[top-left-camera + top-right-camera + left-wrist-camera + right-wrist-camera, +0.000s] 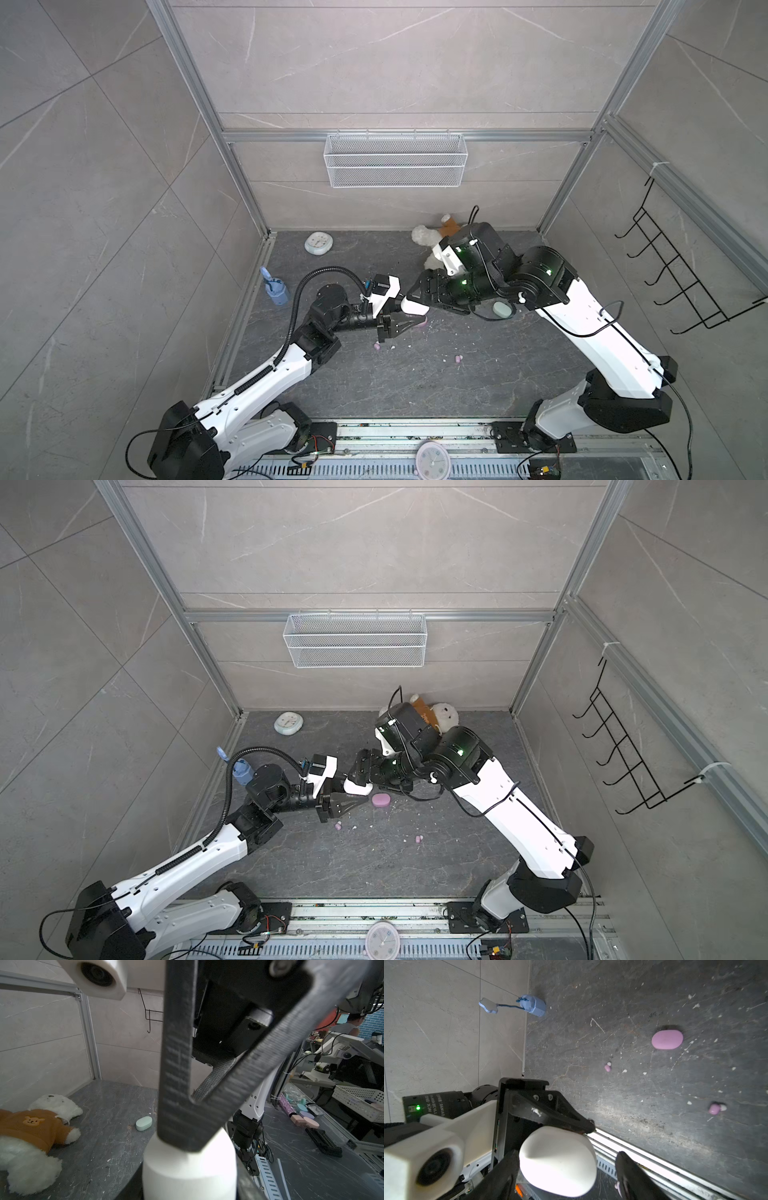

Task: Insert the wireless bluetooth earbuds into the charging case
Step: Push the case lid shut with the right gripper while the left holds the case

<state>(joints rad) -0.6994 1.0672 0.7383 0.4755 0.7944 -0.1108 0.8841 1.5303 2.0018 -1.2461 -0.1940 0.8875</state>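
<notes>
no earbud is seated yet, as far as is shown. the white charging case (414, 307) is held off the desk (457, 390) at mid-frame in both top views, clamped by the left gripper (409, 318); its lid is judged closed. the right gripper (566, 1163) is spread open around it, with nothing gripped. a pink earbud (377, 345) and a second pink earbud (458, 359) are seen loose lower down, near the closed pink case (381, 800). opening and inserting are yet to be done.

Soft, even light fills both top views; in the wrist views near parts blur and the white charging case (558, 1161) glares.
</notes>
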